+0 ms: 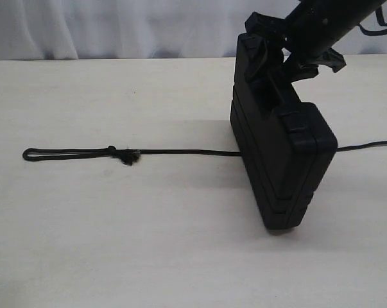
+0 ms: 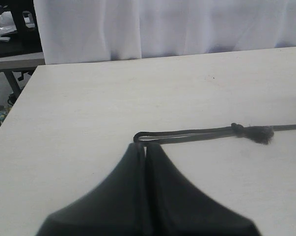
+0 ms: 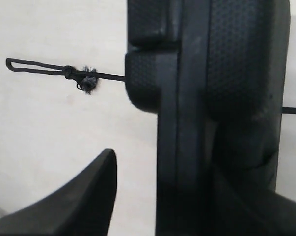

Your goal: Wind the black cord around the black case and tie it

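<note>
I saw the black case (image 1: 283, 160) standing on edge on the bench (image 1: 116, 244), with the black cord (image 1: 180, 152) lying flat and running out either side. My right jaws straddled its top, partly open and gripping nothing. My left jaws were pressed together, empty, high above the bench.

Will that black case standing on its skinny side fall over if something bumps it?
Probably tippy: the black case stands tall on a narrow edge, right over the black cord. It looks like stiff, ribbed plastic, so it likely won't bend. The right gripper straddles its top with jaws open, so little steadies it.
</note>
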Robot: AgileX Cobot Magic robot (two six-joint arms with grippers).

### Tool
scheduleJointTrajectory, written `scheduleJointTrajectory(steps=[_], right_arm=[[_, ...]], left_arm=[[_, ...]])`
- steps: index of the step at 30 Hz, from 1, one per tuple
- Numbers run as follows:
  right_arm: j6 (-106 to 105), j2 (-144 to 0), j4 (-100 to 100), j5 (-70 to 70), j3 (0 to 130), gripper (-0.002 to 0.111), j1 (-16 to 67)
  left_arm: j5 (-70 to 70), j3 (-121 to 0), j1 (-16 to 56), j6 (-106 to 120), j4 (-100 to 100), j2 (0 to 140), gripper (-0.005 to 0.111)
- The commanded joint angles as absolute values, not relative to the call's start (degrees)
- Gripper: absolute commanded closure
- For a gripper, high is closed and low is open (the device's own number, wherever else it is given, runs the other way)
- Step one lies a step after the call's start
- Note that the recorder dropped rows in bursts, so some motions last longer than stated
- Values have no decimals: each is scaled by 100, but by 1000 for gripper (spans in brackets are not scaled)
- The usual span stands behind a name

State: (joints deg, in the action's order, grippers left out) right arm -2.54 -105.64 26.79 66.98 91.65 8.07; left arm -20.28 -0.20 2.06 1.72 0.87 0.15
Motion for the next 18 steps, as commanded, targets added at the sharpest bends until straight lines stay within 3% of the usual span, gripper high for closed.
scheduleJointTrajectory(steps=[1, 10, 16, 18], right_arm=[[-533, -10533, 1899, 6430, 9130, 60, 598], [-530, -10520, 2355, 6407, 9130, 60, 413], [-357, -10520, 1397, 6540, 9120, 66, 347], [-357, -10520, 1405, 6505, 9120, 88, 347]], left_arm=[[-1965, 0, 207, 164, 86, 0, 107], [-1965, 0, 207, 164, 86, 0, 107], [-1965, 0, 207, 164, 86, 0, 107], [-1965, 0, 207, 164, 86, 0, 107]])
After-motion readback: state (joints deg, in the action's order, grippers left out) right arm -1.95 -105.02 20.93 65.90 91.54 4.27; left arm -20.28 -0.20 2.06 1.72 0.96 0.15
